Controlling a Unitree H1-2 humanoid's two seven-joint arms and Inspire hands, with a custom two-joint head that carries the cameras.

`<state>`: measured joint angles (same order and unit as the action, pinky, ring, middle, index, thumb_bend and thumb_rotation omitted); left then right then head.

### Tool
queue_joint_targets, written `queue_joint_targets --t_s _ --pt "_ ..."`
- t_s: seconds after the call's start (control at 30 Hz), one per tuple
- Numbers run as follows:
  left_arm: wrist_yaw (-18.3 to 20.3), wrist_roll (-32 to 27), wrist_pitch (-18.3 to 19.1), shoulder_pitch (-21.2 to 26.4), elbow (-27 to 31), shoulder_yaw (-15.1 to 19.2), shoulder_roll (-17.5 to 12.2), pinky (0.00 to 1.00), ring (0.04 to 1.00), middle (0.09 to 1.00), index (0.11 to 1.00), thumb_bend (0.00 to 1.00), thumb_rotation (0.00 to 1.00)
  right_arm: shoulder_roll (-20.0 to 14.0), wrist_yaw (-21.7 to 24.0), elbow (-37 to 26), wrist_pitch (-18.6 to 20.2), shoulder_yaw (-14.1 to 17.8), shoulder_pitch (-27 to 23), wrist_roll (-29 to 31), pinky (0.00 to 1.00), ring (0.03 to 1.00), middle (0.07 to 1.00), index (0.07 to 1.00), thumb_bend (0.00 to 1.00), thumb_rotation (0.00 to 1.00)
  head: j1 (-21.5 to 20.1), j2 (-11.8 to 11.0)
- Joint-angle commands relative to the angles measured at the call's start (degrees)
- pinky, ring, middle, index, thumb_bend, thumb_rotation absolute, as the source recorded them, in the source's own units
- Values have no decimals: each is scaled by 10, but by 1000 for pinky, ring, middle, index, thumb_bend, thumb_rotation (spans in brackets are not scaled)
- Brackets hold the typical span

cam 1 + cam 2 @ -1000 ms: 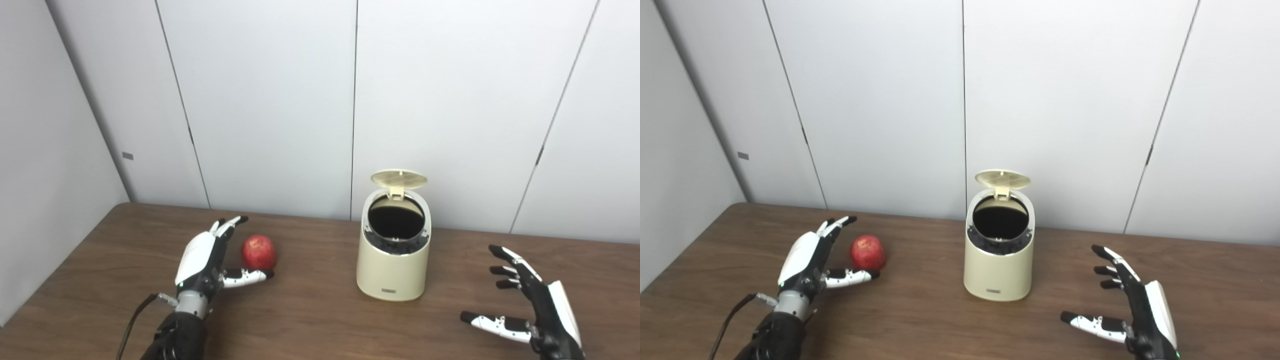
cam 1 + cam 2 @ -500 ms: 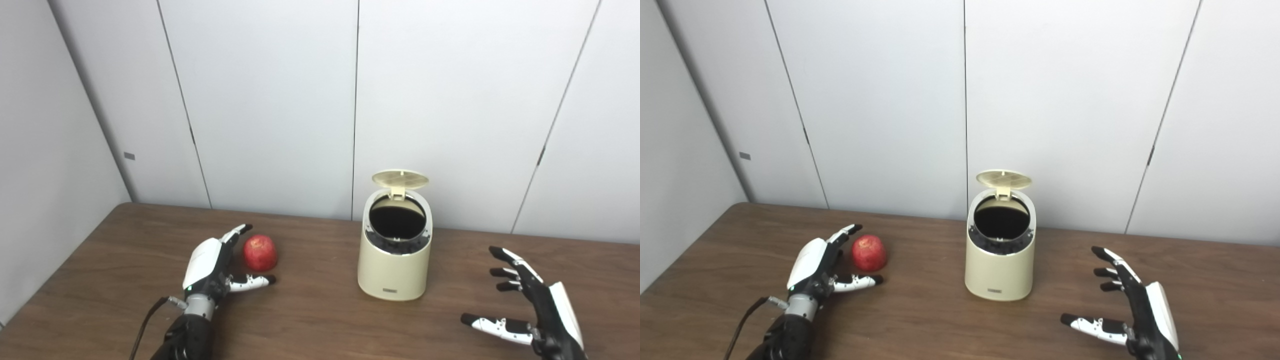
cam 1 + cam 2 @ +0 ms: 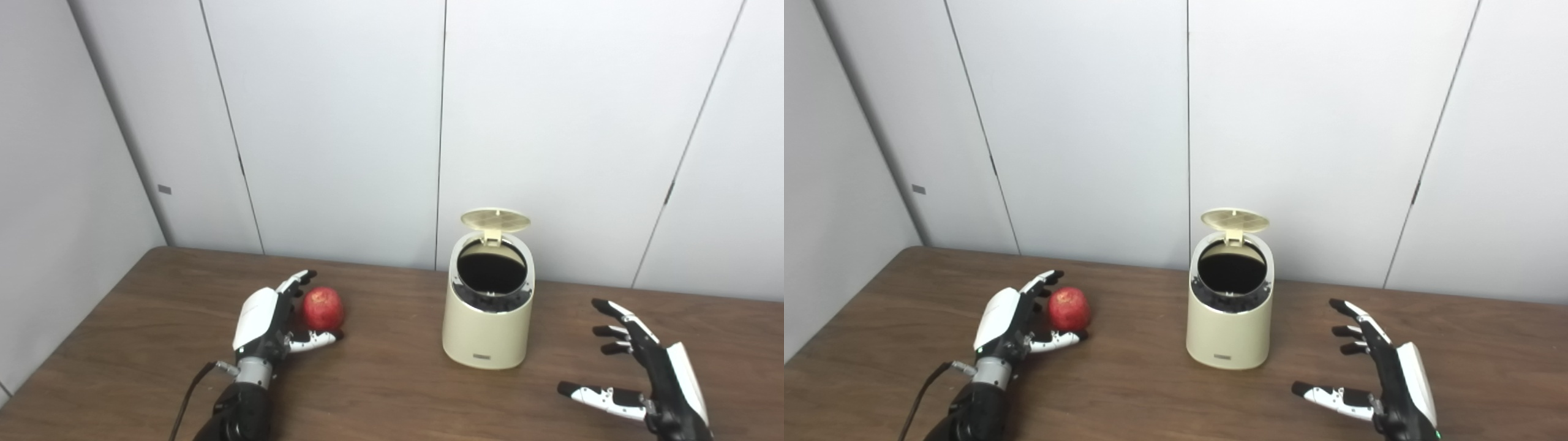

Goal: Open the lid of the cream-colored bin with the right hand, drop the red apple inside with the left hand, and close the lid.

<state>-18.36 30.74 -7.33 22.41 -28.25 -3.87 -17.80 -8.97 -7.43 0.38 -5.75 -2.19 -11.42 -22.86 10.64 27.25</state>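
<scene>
Left hand has moved in on red apple since a second ago; fingers behind apple, thumb in front, cupping but not clamped. Apple on table, left of cream-colored bin; lid up. Right hand right of bin, fingers spread, empty.

Apple lies left of the bin on the table; lid raised behind.
</scene>
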Motion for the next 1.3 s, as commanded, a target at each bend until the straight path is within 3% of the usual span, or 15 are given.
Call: queue_joint_targets --t_s 0.0,0.13,0.3,0.33,0.37,0.47,0.63,0.87,1.03,1.27 --pt "7 -2 -6 15 0 -13 5 619 714 773 840 799 176 0 -3 -25 0 3 -11 -4 606 721 844 798 769 79 0 1" --pt "8 0 -8 17 -3 -22 7 545 592 672 758 789 133 0 -3 -30 6 3 -10 -3 613 722 845 800 758 93 -1 3" --pt "14 0 -15 16 -12 -34 3 523 536 595 640 755 31 -1 -3 -31 4 4 -10 1 604 715 840 795 751 87 -1 5" --pt "15 0 -13 15 -12 -35 3 528 530 561 554 615 45 -1 -3 -33 6 4 -10 0 601 713 840 794 750 91 -1 5" --pt "15 3 -11 15 -12 -38 2 530 527 549 525 568 50 0 -2 -35 9 5 -10 0 600 712 839 794 750 92 -1 6" --pt "10 9 -12 14 -17 -45 0 483 493 457 532 524 5 -1 -1 -39 12 5 -9 0 596 711 841 795 745 95 0 7" --pt "-1 10 -13 12 -22 -45 3 416 468 456 520 520 0 0 3 -42 18 4 -8 2 593 711 841 801 740 95 1 8" --pt "-17 10 -18 8 -8 -45 4 396 429 483 525 502 0 0 4 -43 20 3 -7 4 590 705 841 801 739 86 2 8" --pt "-22 10 -24 4 21 -41 4 401 433 483 521 503 0 3 2 -36 21 2 -9 3 589 707 844 801 745 98 2 5" --pt "-8 16 -23 2 111 -35 4 413 427 483 526 502 0 4 -3 -23 10 -1 -14 -1 568 698 840 795 752 108 -6 -2"
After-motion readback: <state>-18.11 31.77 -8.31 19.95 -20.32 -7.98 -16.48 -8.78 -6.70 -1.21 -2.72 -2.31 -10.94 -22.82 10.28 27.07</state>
